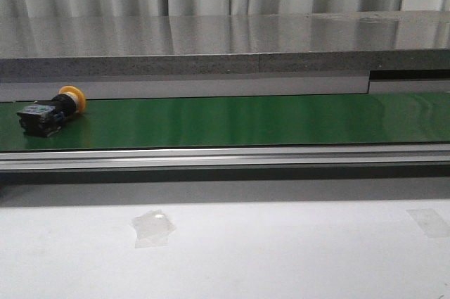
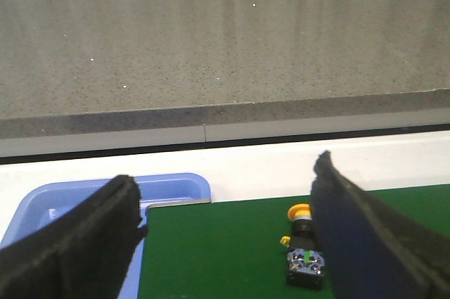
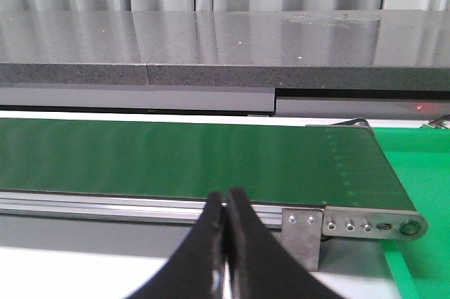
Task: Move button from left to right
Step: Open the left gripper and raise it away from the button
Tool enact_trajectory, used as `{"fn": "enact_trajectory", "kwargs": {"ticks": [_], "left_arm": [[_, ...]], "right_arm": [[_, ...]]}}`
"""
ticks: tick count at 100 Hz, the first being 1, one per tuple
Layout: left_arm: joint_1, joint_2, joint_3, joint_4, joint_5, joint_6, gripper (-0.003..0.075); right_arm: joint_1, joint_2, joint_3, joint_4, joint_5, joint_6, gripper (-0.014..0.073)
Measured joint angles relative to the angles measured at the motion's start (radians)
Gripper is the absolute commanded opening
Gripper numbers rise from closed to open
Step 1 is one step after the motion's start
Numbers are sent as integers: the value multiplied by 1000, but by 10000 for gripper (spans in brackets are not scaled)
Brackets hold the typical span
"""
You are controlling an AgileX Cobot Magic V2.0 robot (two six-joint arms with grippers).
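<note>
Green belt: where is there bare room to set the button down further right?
The green belt is bare from just right of the button to the frame's right edge, bordered by the grey ledge behind and the metal rail in front. Only the far left end is occupied.

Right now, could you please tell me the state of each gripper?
Left gripper: open, holding nothing; the button lies on the belt between its fingers.
Right gripper: closed, empty.

A green conveyor belt (image 1: 246,119) runs beside a blue tray (image 2: 84,197), perhaps plastic.
</note>
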Motion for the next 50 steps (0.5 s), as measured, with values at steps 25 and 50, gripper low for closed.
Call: {"fn": "enact_trajectory", "kwargs": {"ticks": [25, 50], "left_arm": [[0, -242, 198, -78, -43, 51, 495], [0, -454, 296, -95, -50, 56, 494]], "right_arm": [[0, 0, 0, 0, 0, 0, -101], [0, 0, 0, 0, 0, 0, -101]]}}
